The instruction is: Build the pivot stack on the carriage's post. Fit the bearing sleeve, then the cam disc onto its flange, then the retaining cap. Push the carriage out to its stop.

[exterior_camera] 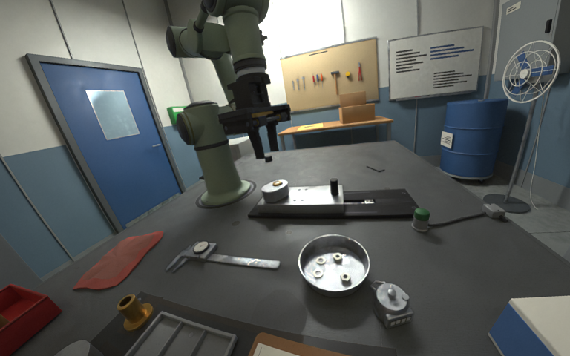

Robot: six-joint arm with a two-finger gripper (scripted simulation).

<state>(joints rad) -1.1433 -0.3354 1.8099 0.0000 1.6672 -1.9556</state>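
Note:
The silver carriage (pixel 303 199) sits at the left end of its dark rail (pixel 378 200). A grey cam disc (pixel 275 190) with a brass centre rests on the carriage's left end. A short black post (pixel 334 186) stands at its right end. The brass bearing sleeve (pixel 133 311) stands upright on a dark mat at the near left of the table. My gripper (pixel 269 155) hangs open and empty above and behind the cam disc. I cannot pick out the retaining cap.
A metal bowl (pixel 334 263) with several nuts sits in front of the rail. A caliper (pixel 218 256) and red cloth (pixel 120 260) lie to its left. A green button (pixel 420 218) with a cable stands right of the rail. A timer (pixel 391 303) and grey tray (pixel 180 338) are near.

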